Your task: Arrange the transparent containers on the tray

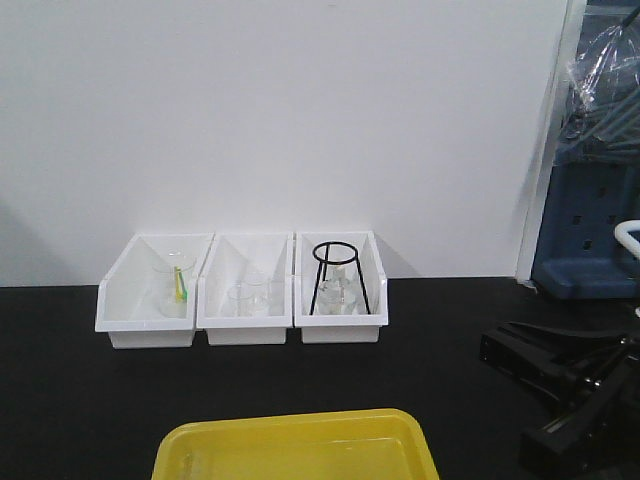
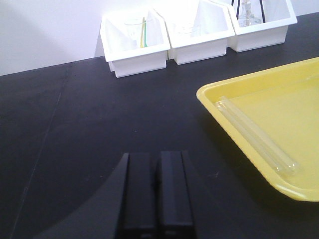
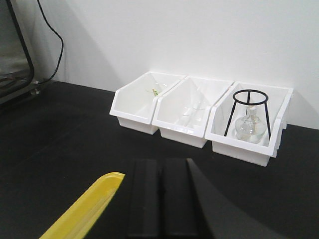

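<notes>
One clear test tube lies along the left inner edge of the yellow tray on a black tabletop — by the look of it the arranging is done or nearly so, with no tube visible outside the tray. The left gripper sits low over the table and the right gripper higher up, both with jaws pressed together and holding nothing. Against the white wall stand three white bins: the left one holds a small beaker with a green-and-yellow stick, the middle one more small clear glassware, the right one a black wire tripod over a round glass flask.
</notes>
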Controlling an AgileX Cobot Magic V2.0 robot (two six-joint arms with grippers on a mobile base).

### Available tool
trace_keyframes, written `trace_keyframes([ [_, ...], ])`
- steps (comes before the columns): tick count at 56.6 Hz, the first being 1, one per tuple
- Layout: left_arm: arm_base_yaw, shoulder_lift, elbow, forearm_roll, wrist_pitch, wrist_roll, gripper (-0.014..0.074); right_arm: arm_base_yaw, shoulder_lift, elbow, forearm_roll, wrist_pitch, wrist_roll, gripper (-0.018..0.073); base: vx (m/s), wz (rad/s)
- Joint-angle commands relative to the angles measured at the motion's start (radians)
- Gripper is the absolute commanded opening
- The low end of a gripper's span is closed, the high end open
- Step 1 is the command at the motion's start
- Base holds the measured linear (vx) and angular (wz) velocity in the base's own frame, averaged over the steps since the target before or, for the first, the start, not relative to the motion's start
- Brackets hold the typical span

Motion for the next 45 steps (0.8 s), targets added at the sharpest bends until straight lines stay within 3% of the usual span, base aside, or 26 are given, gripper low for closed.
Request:
trace_keyframes([
  [1, 0.001, -0.022, 0.03, 0.0, -0.085, -0.01, -0.0006, -0.006, -0.011, -0.027, 0.172, 0.043, -0.131, -0.0013, 0.0, 0.0],
  [7, 0.001, -0.022, 0.03, 0.0, -0.085, -0.01, -0.0006, -0.006, -0.011, -0.027, 0.581, 0.105, -0.496, -0.0013, 0.0, 0.0],
  [16, 0.001, -0.022, 0.03, 0.0, -0.085, -0.01, -0.0006, -0.006, -0.039, -0.027, 1.28, 0.325, -1.189, -0.0013, 0.0, 0.0],
  [22, 0.001, -0.022, 0.03, 0.0, -0.085, -0.01, -0.0006, -0.006, -0.114, -0.025, 1.557, 0.53, -1.544, -0.0013, 0.0, 0.0],
  [28, 0.001, -0.022, 0.03, 0.0, -0.085, -0.01, -0.0006, -0.006, -0.249, 0.044, 1.607, 0.594, -1.719, -0.0013, 0.0, 0.0],
  [35, 0.001, -0.022, 0.03, 0.0, -0.085, -0.01, -0.0006, -0.041, -0.47, 0.203, 1.602, 0.563, -1.692, -0.0013, 0.0, 0.0],
  [45, 0.001, -0.022, 0.03, 0.0, -0.085, -0.01, -0.0006, -0.187, -0.767, 0.491, 1.612, 0.493, -1.655, -0.0013, 0.0, 0.0],
])
